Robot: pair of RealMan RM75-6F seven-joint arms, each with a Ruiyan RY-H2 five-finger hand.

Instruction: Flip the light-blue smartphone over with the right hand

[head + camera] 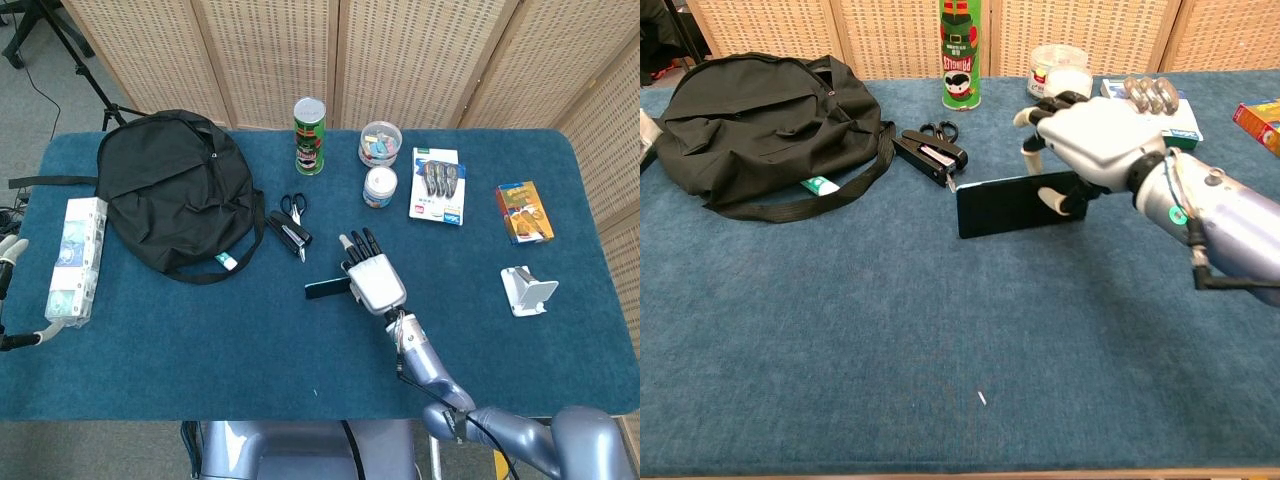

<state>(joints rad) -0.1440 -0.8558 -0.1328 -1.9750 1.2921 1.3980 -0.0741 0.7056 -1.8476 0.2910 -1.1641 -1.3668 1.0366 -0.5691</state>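
The smartphone (323, 290) is off the cloth and stands on its long edge, its dark screen (1005, 205) facing the chest camera. My right hand (372, 280) grips its right end, thumb (1058, 201) on the screen side and the other fingers (1045, 118) curled over the top onto the back. The light-blue back is hidden in both views. At the far left edge of the head view only a sliver of my left hand (8, 252) shows, beside the table, and its fingers are spread open.
A black stapler (930, 156) and scissors (937, 129) lie just left of the phone. Behind stand a Pringles can (310, 135), two small jars (379, 186) and a white clip box (437, 184). A black backpack (175, 190) fills the left. A white stand (527, 290) sits at the right.
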